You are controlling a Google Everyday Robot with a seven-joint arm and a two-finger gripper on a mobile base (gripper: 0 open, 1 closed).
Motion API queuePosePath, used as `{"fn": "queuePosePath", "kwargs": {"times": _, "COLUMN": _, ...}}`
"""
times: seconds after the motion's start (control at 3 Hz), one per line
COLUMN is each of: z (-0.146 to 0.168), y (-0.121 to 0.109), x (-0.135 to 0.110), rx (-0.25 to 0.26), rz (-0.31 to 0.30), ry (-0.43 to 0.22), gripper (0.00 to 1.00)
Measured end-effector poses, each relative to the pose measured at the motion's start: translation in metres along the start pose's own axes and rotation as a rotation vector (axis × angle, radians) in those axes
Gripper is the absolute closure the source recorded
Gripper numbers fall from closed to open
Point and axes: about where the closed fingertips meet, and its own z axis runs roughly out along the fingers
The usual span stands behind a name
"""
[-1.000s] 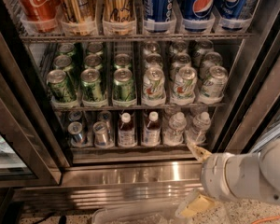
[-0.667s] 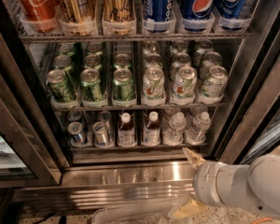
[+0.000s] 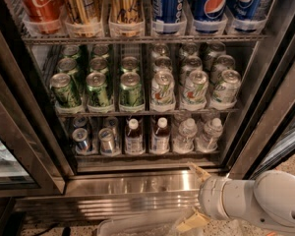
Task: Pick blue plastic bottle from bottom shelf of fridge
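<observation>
Near right, low before ribbed steel base (image 3: 137, 187): gripper (image 3: 195, 196), tan fingers (image 3: 199, 171) spread wide apart, gripping nothing. Farther back, inside fridge (image 3: 259, 102), on bottom shelf (image 3: 147, 155): blue plastic bottle (image 3: 160, 136) upright mid-row, matching bottle (image 3: 133, 137) just left, clear water bottles (image 3: 186, 136) right, small silver cans (image 3: 91, 140) leftmost.
</observation>
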Motion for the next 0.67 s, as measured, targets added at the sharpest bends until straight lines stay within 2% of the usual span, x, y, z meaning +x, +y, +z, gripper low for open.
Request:
{"fn": "queuePosePath", "kwargs": {"times": 0.33, "z": 0.0, "y": 0.0, "x": 0.0, "rx": 0.0, "rz": 0.0, "ry": 0.0, "gripper": 0.0}}
{"fn": "queuePosePath", "kwargs": {"times": 0.67, "z": 0.0031, "y": -0.0009, "x": -0.001, "rx": 0.041, "rz": 0.019, "ry": -0.053, "gripper": 0.0}}
